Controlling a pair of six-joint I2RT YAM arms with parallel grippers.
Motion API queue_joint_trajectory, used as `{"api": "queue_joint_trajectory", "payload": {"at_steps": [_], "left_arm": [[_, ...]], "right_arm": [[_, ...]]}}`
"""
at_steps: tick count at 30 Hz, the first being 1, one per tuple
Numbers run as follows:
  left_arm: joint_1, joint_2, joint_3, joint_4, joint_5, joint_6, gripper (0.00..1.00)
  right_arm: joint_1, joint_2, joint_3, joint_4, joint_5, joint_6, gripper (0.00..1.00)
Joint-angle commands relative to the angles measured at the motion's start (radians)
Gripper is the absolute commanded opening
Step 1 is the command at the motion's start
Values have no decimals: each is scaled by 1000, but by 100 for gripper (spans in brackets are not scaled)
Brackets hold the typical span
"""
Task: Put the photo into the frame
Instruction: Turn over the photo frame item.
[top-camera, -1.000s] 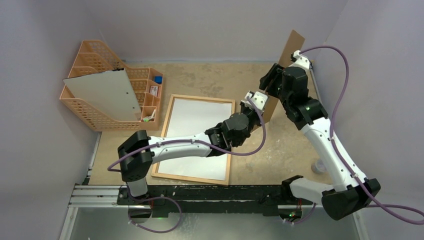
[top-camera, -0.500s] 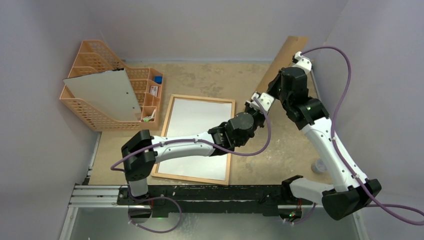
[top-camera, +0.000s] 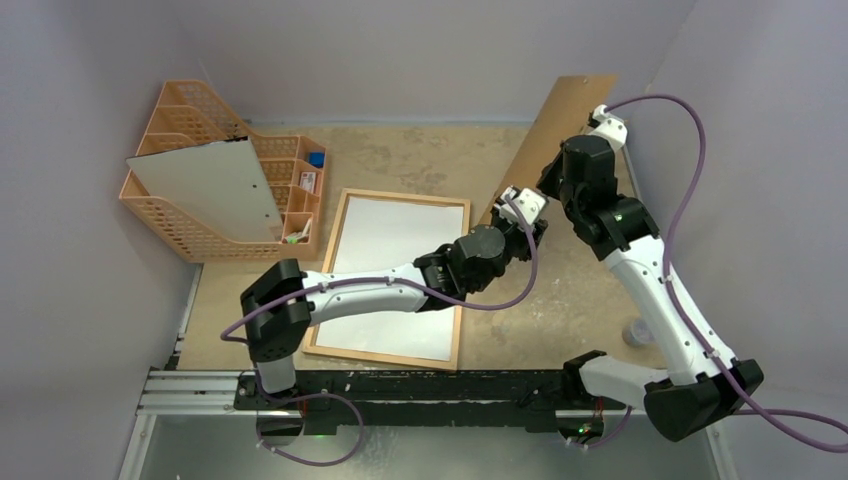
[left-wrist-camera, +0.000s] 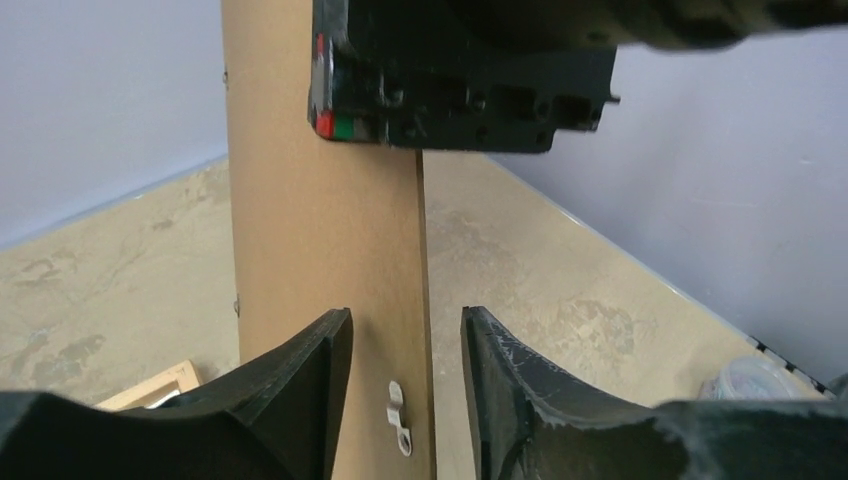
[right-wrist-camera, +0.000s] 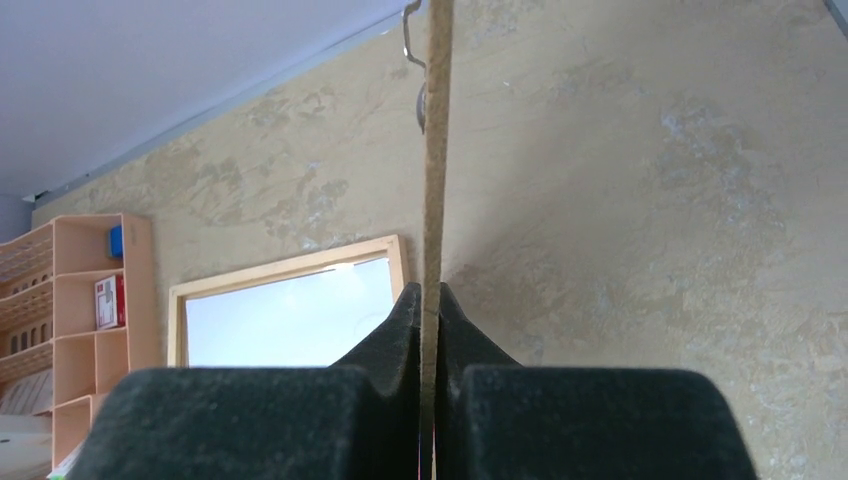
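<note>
Light-wood edging marks out the large rectangular picture frame (top-camera: 463, 270), which is laid flat on the mottled beige table (top-camera: 420, 160), left of centre. Inside the frame a large white rectangular sheet, the photo (top-camera: 390, 235), is seen with its plain back upward; no printed side is shown. The left arm is stretched across the near half of both.

The left gripper (top-camera: 528, 230) is held past the frame's far right corner, over bare table, so that the photo lies behind it and to its left, well apart from the fingers. Its jaws are parted partway and nothing is gripped; in the left wrist view the left gripper (left-wrist-camera: 405, 340) is seen with its fingers on either side of the edge of a tall brown hardboard panel (left-wrist-camera: 300, 230), on which a small metal clip (left-wrist-camera: 398, 415) is fixed.

The panel (top-camera: 555, 130) is raised on its edge and tilted. It is pinched higher up by the right gripper (top-camera: 548, 185), whose jaws are closed tight on its thin edge (right-wrist-camera: 435, 150); the frame and photo lie on the table, well apart from that gripper.

An orange plastic mesh organizer (top-camera: 180, 235) with a pale grey blank sheet (top-camera: 215, 185) is placed at the far left.
</note>
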Motion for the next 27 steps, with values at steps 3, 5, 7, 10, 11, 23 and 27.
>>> {"api": "queue_joint_trajectory", "payload": {"at_steps": [3, 5, 7, 10, 11, 23, 27], "left_arm": [[10, -123, -51, 22, 114, -79, 59], [14, -154, -71, 9, 128, -95, 67], [18, -187, -89, -14, 129, -112, 71], [29, -249, -126, -52, 117, -143, 74], [33, -271, -140, -67, 111, -154, 74], [231, -527, -298, -623, -237, -514, 76], [351, -620, -406, -715, -227, -578, 76]], "right_arm": [[-5, -64, 9, 159, 78, -38, 0], [-7, -64, 16, 227, 58, -65, 0], [-11, -61, 30, 275, 33, -85, 0], [-20, -41, 63, 335, -12, -110, 0], [-24, -33, 78, 351, -27, -114, 0], [-47, 70, 95, 632, -417, -52, 0], [-56, 100, 27, 741, -591, 14, 0]]}}
